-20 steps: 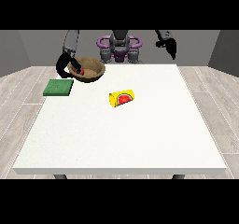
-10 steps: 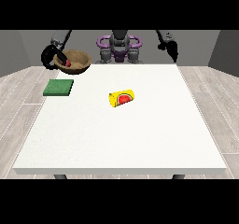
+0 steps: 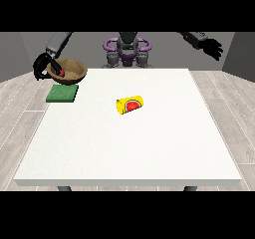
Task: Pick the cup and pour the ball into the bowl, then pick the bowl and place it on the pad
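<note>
Fingers (image 3: 42,66) of the hand (image 3: 40,68) at the view's left curl round the brown bowl (image 3: 69,69), held above the green pad (image 3: 63,93). A red ball (image 3: 62,73) sits inside. Yellow cup (image 3: 130,104) lies mid-tabletop (image 3: 149,143). Other hand (image 3: 215,49) hangs relaxed.

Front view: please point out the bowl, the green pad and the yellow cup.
bowl (image 3: 72,68): front view, on its brown outer wall.
green pad (image 3: 63,93): front view, middle of its top face.
yellow cup (image 3: 130,104): front view, on its side, lying on the table.
</note>
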### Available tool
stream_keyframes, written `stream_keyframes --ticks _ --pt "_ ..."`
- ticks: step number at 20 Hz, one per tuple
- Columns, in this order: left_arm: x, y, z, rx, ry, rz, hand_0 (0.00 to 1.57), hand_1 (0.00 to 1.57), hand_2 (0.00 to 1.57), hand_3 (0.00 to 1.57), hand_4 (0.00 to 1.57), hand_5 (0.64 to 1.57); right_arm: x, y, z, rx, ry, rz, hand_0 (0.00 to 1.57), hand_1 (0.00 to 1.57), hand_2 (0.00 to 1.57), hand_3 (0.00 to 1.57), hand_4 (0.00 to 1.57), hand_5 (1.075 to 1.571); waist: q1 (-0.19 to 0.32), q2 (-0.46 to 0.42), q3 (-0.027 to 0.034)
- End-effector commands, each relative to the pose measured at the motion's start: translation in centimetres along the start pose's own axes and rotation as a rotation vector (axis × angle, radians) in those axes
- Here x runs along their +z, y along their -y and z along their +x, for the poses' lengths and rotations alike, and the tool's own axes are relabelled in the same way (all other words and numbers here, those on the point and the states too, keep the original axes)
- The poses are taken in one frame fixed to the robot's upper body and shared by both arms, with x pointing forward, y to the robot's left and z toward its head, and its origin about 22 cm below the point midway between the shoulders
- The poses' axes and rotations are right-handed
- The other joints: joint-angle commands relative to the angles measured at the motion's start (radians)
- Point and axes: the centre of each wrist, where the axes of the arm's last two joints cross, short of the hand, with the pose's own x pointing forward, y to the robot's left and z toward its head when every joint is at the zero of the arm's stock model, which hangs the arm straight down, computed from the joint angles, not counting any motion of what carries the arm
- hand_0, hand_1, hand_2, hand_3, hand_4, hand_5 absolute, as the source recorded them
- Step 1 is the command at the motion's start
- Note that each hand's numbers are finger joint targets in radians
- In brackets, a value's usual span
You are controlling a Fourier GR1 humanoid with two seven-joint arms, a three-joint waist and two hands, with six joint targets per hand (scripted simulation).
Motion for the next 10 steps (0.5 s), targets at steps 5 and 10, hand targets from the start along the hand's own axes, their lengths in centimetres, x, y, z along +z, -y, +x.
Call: stream_keyframes --ticks 5,10 --pt "1.1 -11.3 2.9 0.020 0.080 0.106 0.00 0.00 0.00 0.00 1.25 1.569 0.6 -1.0 -0.8 -0.047 0.056 -0.022 1.57 1.57 1.57 0.00 0.79 1.566 -0.007 0.052 -0.0006" --pt "-0.1 -10.8 4.5 0.026 0.134 0.063 0.00 0.00 0.00 0.00 1.19 1.557 -0.7 3.3 -0.2 -0.111 0.055 -0.128 1.57 1.57 1.57 0.00 0.69 1.567 0.043 0.119 0.0011"
